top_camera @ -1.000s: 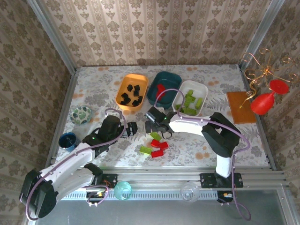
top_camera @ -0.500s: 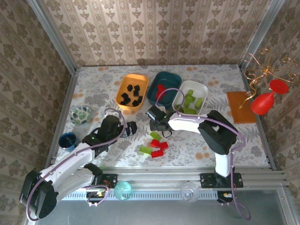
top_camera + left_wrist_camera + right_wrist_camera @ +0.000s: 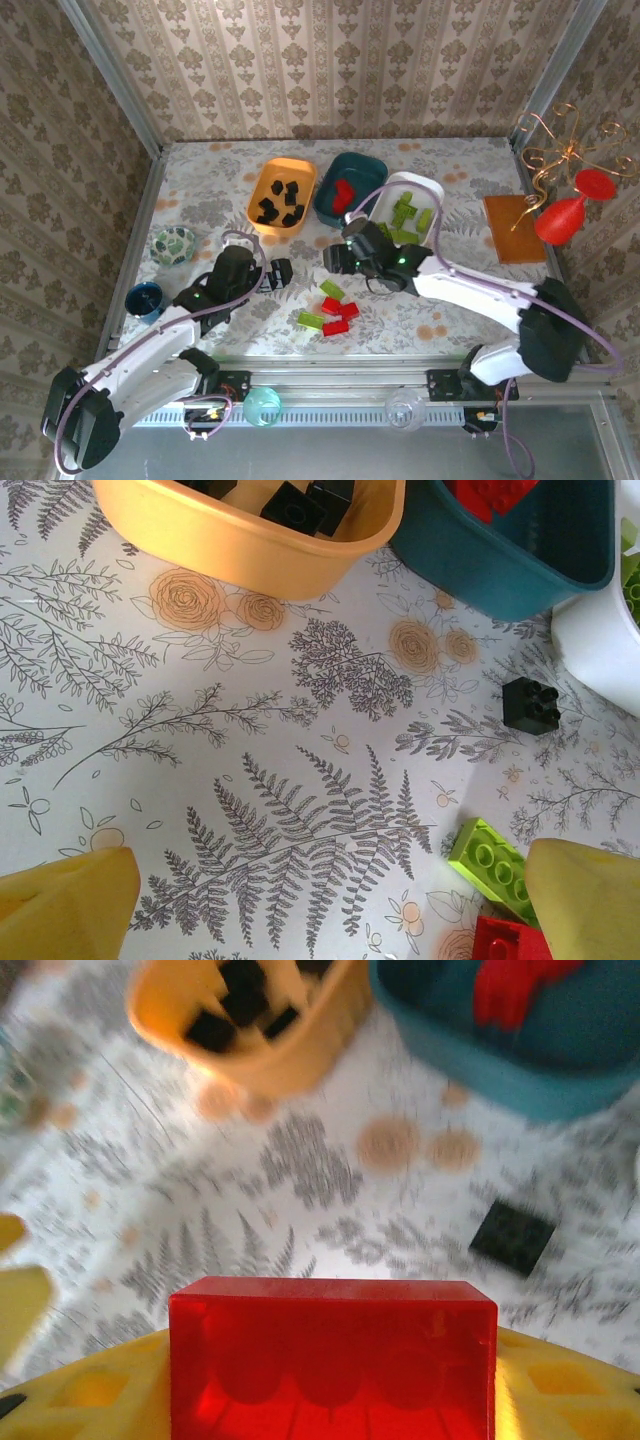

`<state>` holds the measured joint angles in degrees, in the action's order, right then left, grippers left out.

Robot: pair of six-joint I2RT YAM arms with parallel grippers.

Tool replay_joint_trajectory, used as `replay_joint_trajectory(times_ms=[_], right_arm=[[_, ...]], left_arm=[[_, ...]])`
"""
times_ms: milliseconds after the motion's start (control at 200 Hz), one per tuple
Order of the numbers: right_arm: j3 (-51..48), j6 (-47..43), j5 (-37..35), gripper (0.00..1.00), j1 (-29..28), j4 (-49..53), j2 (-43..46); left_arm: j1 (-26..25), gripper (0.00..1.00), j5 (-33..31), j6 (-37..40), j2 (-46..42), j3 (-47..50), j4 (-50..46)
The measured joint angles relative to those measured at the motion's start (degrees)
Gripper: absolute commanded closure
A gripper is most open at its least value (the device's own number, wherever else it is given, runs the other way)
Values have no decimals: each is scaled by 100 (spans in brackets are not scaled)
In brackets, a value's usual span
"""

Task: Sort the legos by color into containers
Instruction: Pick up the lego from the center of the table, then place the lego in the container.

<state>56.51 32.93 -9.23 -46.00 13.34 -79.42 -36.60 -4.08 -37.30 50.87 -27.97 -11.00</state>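
A: The right claw (image 3: 362,252) stood spread over the loose pile a second ago. It is now half-closed on one translucent red rectangular plastic brick (image 3: 332,1358) and has swung off the pile toward the dark teal rounded plastic tub (image 3: 352,190).

B: Meaning for the sort?

A: Pick done, I judge. The drop into the teal tub, which already holds red, remains. The left claw (image 3: 272,273) is unchanged: fully spread, empty, in front and to the left of the teal tub, well apart from it.

B: What is left out?

A: One black brick (image 3: 531,704) just in front of the teal tub, and lime and red bricks (image 3: 330,308) farther forward.

B: Surface, room?

A: The counter (image 3: 200,205) has a fern-and-flower print. Damask wallpaper (image 3: 330,70) covers three sides.
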Motion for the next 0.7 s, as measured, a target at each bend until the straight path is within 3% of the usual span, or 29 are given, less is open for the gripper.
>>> replay_joint_trajectory(times_ms=[165, 335, 480, 545, 635, 700], right_arm=[[680, -173, 118, 55, 787, -33, -267], [1899, -278, 264, 56, 1401, 44, -1947], [2889, -304, 372, 53, 1569, 319, -3195], [3259, -306, 369, 47, 1574, 511, -3552], [3657, -310, 369, 24, 1574, 713, -3845], [3825, -328, 365, 15, 1578, 824, -3899]], left_arm=[[-13, 0, 26, 44, 0, -66, -11], [-107, 0, 114, 114, 0, -74, -15], [-284, 0, 140, 232, 2, -175, -68], [-365, 0, 140, 282, 9, -243, -120], [-476, 0, 142, 337, 83, -302, -149], [-542, 0, 153, 382, 162, -323, -175]])
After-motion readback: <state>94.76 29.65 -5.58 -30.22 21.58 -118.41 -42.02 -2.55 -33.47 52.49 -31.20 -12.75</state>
